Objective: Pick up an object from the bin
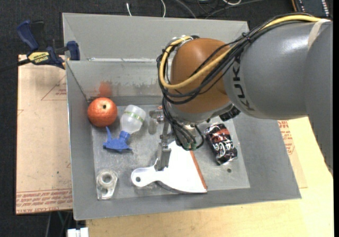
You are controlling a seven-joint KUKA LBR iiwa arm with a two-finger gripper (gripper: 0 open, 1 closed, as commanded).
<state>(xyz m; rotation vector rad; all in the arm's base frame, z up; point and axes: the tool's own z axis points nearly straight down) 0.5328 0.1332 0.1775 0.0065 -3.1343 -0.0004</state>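
White flat paddle-shaped board with an orange edge (pixel 177 176) lies front-middle in the grey metal bin (pixel 79 151). Pincer (pixel 163 157) is over its handle end; open or closed, can't tell. One crushed black-red can (pixel 221 144) just right. To the left: one red apple (pixel 102 112), one clear plastic spray bottle with a blue spray head, one clear ring (pixel 106 182).

The grey arm (pixel 275 71) reached into the grey metal bin (pixel 235 175) from the right, its orange wrist cover (pixel 198 74) wrapped in black and yellow cables. The gripper (pixel 163 159) hung low over the narrow end of a flat white paddle-shaped board (pixel 177 176) near the front wall. A crushed black can (pixel 221 144) lay just right of it. To the left sat a red apple (pixel 102 112), a clear spray bottle with a blue spray head and a clear ring (pixel 106 182).
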